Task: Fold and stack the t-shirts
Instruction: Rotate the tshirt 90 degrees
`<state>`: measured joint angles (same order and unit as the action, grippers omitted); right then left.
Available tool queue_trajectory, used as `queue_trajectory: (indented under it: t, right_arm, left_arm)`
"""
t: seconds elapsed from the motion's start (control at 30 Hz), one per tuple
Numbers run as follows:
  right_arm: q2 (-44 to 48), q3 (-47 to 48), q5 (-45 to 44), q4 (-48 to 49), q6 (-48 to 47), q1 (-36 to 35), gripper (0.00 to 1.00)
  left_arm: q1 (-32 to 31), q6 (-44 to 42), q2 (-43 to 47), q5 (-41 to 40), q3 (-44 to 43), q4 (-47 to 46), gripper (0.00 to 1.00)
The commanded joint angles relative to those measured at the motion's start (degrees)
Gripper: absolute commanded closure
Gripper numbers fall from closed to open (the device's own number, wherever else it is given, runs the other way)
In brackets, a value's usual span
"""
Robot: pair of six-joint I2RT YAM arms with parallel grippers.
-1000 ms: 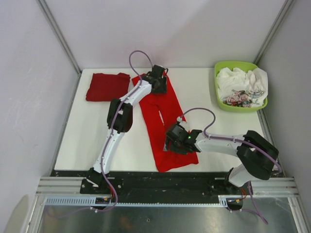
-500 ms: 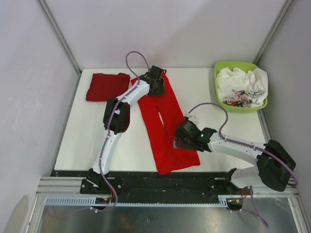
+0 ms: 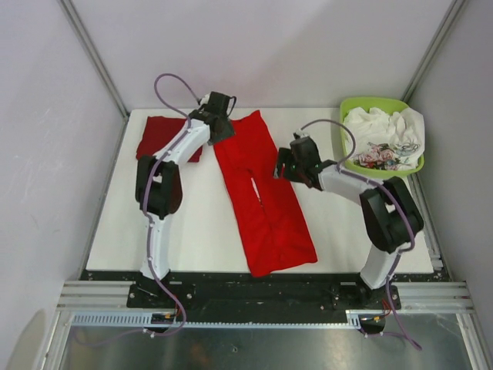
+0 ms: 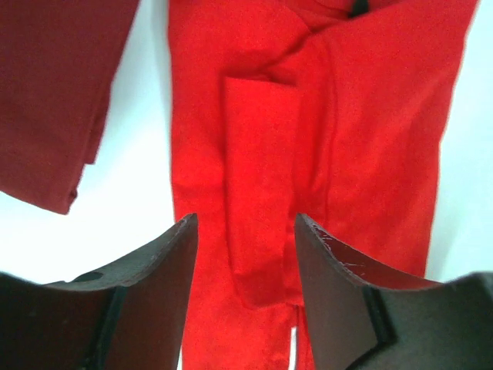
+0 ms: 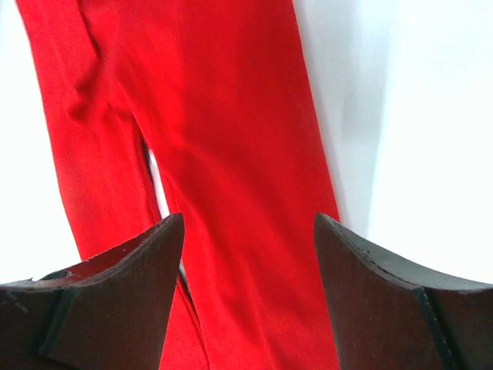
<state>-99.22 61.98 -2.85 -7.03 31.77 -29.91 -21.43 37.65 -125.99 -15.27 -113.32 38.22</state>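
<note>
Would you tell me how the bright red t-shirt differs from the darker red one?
The bright red t-shirt is folded into a long narrow strip; the darker red t-shirt is a compact rectangle. The bright one runs diagonally down mid-table; the darker one sits in the far left corner, partly behind the left arm. Both lie flat, and neither the left tool nor the right tool holds them.

bright, even light is shining down from above, the white table is glowing almost blank in the wrist views, shadows are falling soft and faint, and the close dark fingers are looking slightly blurry.
</note>
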Motion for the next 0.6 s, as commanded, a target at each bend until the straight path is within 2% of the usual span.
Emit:
queue_trajectory:
  t: [0.0,0.17,0.37,0.57]
  right_arm:
    - [-6.93,9.26,6.82,7.92,-5.17,4.11,0.27]
    - [-19.51,21.60,11.82,7.70,-6.08,7.36,0.29]
    - [-33.56,39.71,13.52,-2.42,-8.51,8.50,0.32]
    - [-39.35,46.44,14.33,-5.23,-8.04,9.98,0.33]
  left_arm:
    - [0.85,2.70,-2.67,0.00,-2.13,-0.16,0.43]
    - [1.73,4.84,-4.77,-0.84,-2.94,-0.19,0.46]
    - [2.15,6.53,-7.84,-2.16,-5.22,-0.11,0.52]
    - [2.90,7.82,-9.04,-5.00,-5.04,-0.06,0.54]
